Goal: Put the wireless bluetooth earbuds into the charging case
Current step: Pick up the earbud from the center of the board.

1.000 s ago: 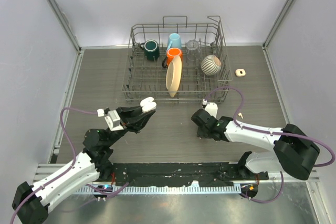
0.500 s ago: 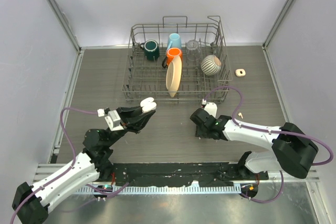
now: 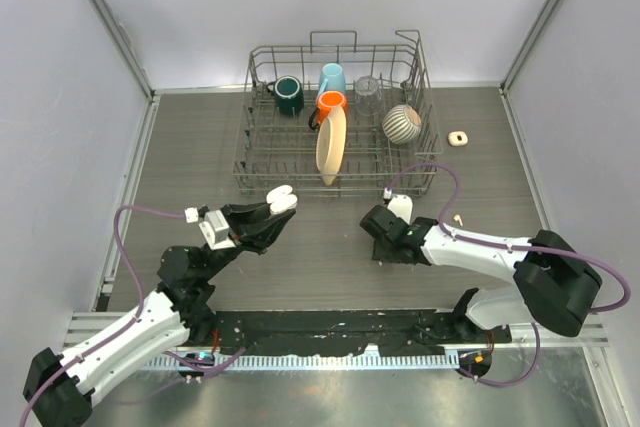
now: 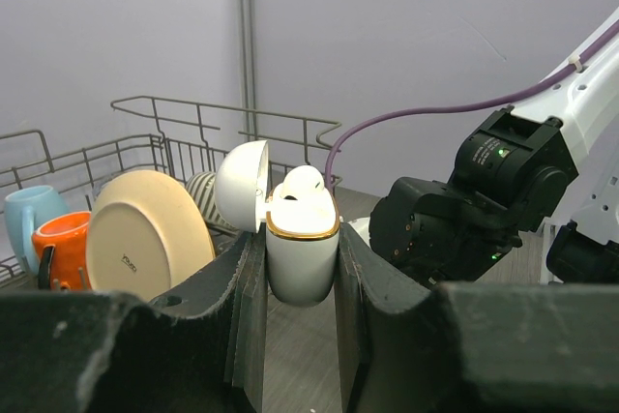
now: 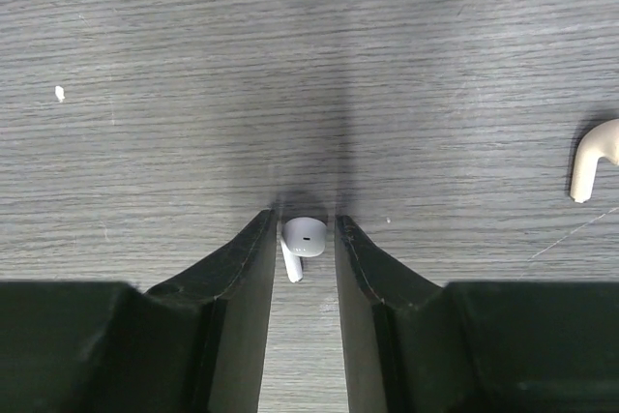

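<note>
My left gripper [image 4: 300, 249] is shut on the charging case [image 4: 302, 258], a white case with a gold rim held upright above the table. Its lid [image 4: 240, 186] is flipped open and a white earbud [image 4: 302, 181] sits in it. The top view shows the case [image 3: 282, 197] just in front of the rack. My right gripper [image 5: 303, 229] is tip-down on the table, narrowly open around a white earbud [image 5: 304, 237]. That earbud leans on the left finger, with a small gap to the right finger. Another earbud [image 5: 595, 157] lies loose to the right.
A wire dish rack [image 3: 250, 162] at the back holds a dark green mug [image 3: 289, 95], a blue mug [image 3: 333, 77], an orange mug [image 3: 332, 102], a cream plate [image 3: 331, 142] and a striped ball-shaped piece [image 3: 402, 123]. A small cream object [image 3: 458, 138] lies right of the rack.
My right arm has edged slightly to the left over the table. The left arm and the case have stayed put.
</note>
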Robot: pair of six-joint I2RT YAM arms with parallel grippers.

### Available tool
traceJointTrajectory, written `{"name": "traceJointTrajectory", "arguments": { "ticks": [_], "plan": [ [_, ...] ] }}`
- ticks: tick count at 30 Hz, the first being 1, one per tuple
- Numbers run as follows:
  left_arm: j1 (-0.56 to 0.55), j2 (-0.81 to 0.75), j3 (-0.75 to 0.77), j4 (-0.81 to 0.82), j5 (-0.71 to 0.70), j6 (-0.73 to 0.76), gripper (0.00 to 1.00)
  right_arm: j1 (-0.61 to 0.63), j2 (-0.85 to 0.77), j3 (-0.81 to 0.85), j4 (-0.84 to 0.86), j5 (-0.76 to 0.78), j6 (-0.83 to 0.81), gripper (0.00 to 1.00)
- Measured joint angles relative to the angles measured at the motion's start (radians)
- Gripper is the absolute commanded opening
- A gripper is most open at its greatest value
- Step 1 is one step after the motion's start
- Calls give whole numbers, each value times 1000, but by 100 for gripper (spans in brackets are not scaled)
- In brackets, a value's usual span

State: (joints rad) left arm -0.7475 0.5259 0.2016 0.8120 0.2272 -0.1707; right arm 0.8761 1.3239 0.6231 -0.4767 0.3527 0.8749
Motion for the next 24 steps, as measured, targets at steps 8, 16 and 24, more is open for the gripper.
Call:
{"name": "traceJointTrajectory", "arguments": {
  "ticks": [8, 16, 24],
  "plan": [
    [0, -13, 0, -10, -1, 0, 0, 0, 14, 10, 0, 2, 1, 25],
    [0, -13, 0, -18, -5, 0, 0, 0, 13, 10, 0, 2, 8, 14],
    [0, -11, 0, -18, -11, 0, 0, 31, -48, 14, 0, 23, 3, 7]
  ]
}}
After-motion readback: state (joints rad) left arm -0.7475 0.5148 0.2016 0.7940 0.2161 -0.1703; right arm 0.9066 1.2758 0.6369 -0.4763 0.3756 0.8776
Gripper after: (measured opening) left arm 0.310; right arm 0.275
